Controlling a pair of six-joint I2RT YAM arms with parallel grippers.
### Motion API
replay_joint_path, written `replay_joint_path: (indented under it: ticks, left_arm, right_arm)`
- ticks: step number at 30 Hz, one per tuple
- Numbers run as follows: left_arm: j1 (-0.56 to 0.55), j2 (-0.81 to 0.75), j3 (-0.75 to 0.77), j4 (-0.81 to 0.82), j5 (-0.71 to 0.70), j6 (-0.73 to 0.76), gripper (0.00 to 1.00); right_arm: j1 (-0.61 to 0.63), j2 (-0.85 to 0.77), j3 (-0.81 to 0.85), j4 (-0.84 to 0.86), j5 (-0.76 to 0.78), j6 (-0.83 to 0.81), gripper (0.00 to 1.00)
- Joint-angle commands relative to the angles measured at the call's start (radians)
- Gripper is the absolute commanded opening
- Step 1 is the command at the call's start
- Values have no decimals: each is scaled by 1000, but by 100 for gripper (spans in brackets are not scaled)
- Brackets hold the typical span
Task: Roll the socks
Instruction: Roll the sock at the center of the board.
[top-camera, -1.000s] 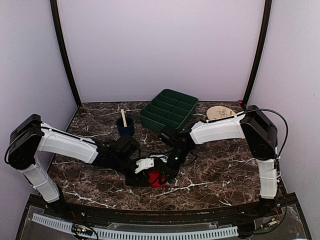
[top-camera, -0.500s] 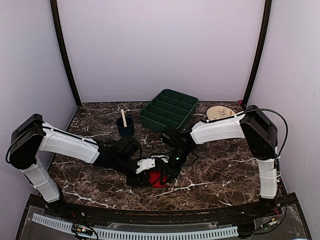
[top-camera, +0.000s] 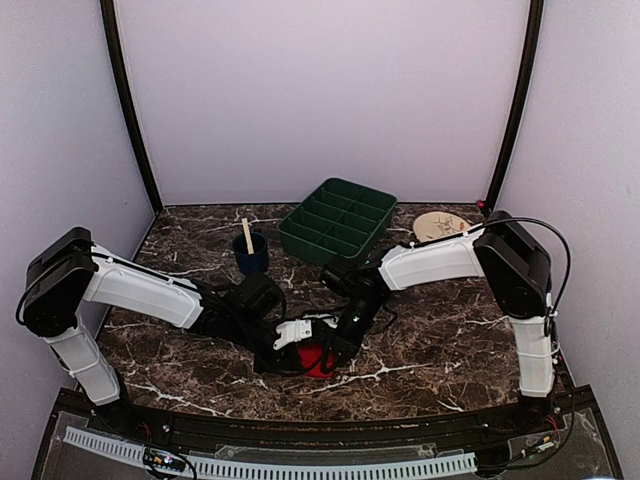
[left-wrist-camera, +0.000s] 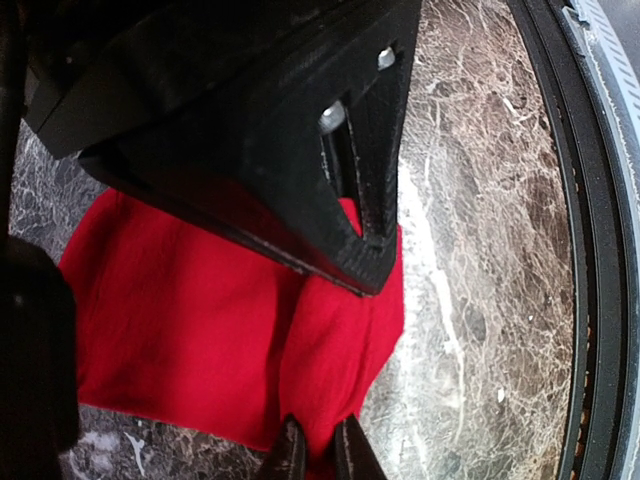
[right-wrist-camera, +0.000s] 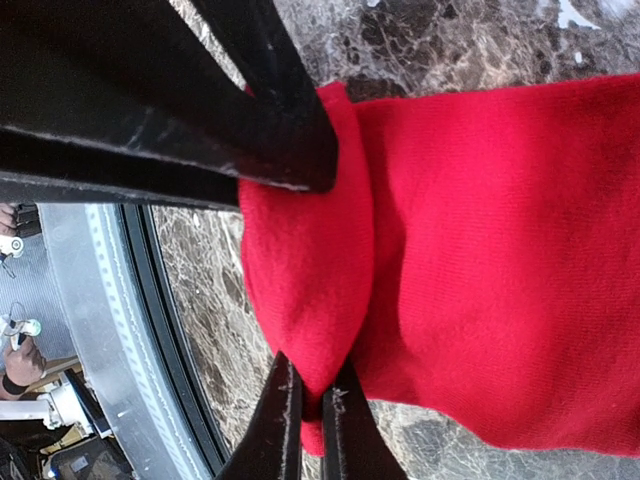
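Note:
The red sock (top-camera: 316, 358) lies bunched on the marble table near the front. My left gripper (top-camera: 292, 352) and right gripper (top-camera: 336, 348) meet over it. In the left wrist view the left gripper (left-wrist-camera: 318, 455) is shut on a fold of the red sock (left-wrist-camera: 200, 320), with the right gripper's black body (left-wrist-camera: 300, 150) just above. In the right wrist view the right gripper (right-wrist-camera: 308, 415) is shut on a bulging fold of the red sock (right-wrist-camera: 500, 250). I cannot make out the dark teal sock.
A green compartment tray (top-camera: 338, 220) stands at the back centre. A dark blue cup (top-camera: 251, 252) with a wooden stick is at the back left. A round wooden disc (top-camera: 440, 225) is at the back right. The table's black front rail (left-wrist-camera: 590, 300) runs close by.
Both grippers stay pinched on the red sock. The right wrist has barely moved.

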Motion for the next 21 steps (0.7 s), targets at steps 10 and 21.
replay_joint_path:
  ticks: [10, 21]
  left_arm:
    - [-9, 41, 26, -105, 22, 28, 5]
    - [3, 50, 40, -119, 52, 23, 4]
  right_arm:
    - [-38, -12, -30, 55, -35, 40, 24]
    - [-88, -94, -169, 186, -47, 123, 30]
